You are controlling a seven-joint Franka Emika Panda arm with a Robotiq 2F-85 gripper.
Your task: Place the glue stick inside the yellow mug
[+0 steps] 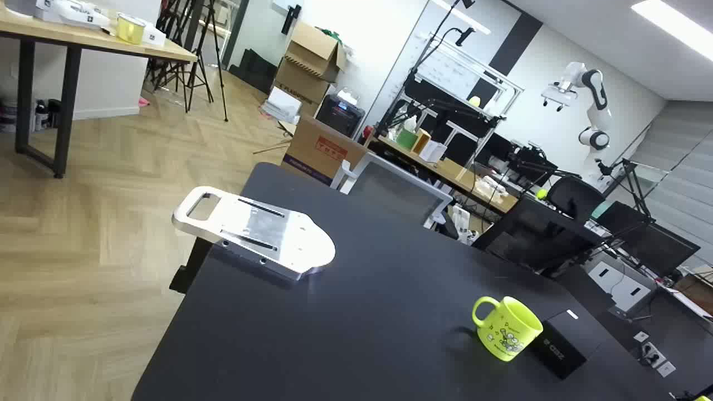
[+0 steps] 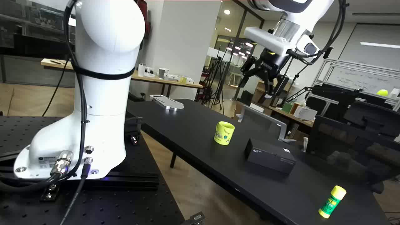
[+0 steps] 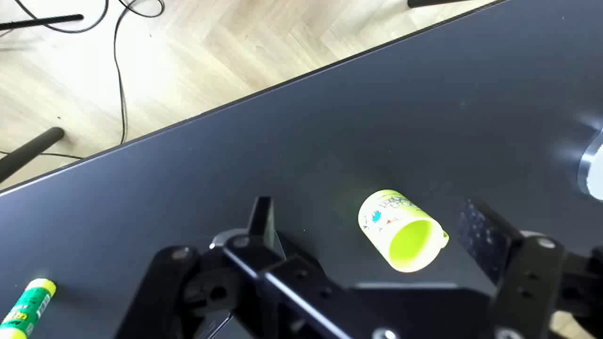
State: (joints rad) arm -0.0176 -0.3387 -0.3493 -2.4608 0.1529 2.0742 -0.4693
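Note:
The yellow mug (image 1: 508,329) is lime-yellow with small printed drawings. It stands upright on the black table in both exterior views (image 2: 224,133). Its handle shows in an exterior view and partly in the wrist view, where the mug (image 3: 384,219) opens toward the camera. The glue stick (image 2: 332,201), green with yellow ends, appears to stand upright near the table's end. It also shows at the lower left of the wrist view (image 3: 29,306). My gripper (image 2: 261,86) is open and empty, high above the table. In the wrist view the mug shows between the fingers (image 3: 372,228), below and apart from them.
A black box (image 2: 270,156) lies beside the mug, between it and the glue stick; it also shows in an exterior view (image 1: 562,342). A silver metal plate with a cut-out handle (image 1: 262,228) lies at the table's far end. A grey-framed chair (image 1: 392,189) stands at the table's edge.

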